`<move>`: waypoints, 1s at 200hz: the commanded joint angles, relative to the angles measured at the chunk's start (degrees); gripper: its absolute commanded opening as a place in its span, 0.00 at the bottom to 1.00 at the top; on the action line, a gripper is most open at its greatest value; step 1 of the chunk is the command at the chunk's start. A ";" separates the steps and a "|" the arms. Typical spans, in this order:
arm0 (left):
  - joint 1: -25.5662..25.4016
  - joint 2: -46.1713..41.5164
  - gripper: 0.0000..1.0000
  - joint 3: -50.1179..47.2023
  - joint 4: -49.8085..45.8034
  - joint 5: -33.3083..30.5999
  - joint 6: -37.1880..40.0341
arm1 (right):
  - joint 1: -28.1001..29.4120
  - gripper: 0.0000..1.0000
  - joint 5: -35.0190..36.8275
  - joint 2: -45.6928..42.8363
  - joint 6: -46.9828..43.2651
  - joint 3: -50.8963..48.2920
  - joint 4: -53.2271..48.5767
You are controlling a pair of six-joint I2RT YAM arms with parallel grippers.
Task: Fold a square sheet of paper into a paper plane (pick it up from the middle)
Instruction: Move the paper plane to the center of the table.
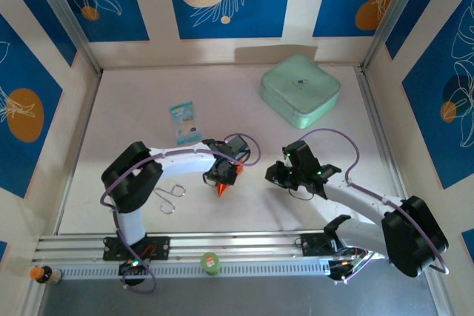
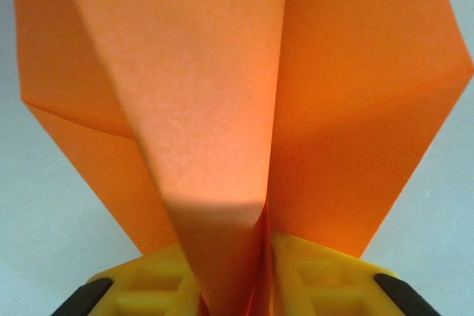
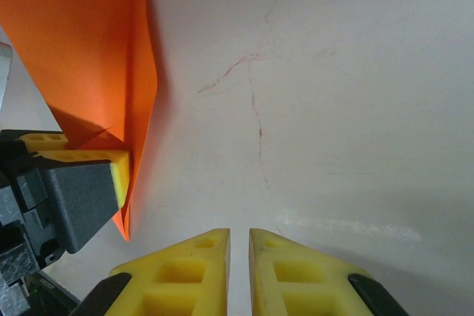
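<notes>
Bright, even light from above washes the white table (image 1: 222, 94), shadows soft; up close the paper plane (image 2: 207, 109) looks faintly blurred (a grey shadow band crosses its fold).

Mint-green box (image 1: 300, 90) far right; blue-and-white packet (image 1: 185, 123) mid-table; wire loops (image 1: 170, 197) near front.

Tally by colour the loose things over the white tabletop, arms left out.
Orange: 1, the folded paper
Mint green: 1, the box
Blue and white: 1, the packet
Silver: 1, the wire piece
Total: 4
</notes>
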 commanded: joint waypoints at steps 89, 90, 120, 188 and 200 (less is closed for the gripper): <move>-2.22 6.44 0.43 5.82 -5.65 -5.58 -14.61 | -1.35 0.17 -3.69 -11.80 -2.45 -4.23 -4.23; -2.25 6.50 0.44 5.85 -5.66 -5.58 -14.76 | -1.32 0.17 -3.70 -11.92 -2.51 -4.28 -4.25; -2.86 7.53 0.45 7.93 -7.38 -7.05 -16.57 | -2.06 0.19 -4.20 -14.76 -2.44 -5.25 -5.15; -3.19 3.35 0.48 11.63 -10.13 -8.75 -16.01 | -3.88 0.25 -3.56 -17.56 -2.71 -5.00 -7.14; -3.19 2.26 0.49 11.89 -10.39 -8.96 -16.06 | -4.25 0.25 -3.30 -17.62 -3.15 -4.46 -8.15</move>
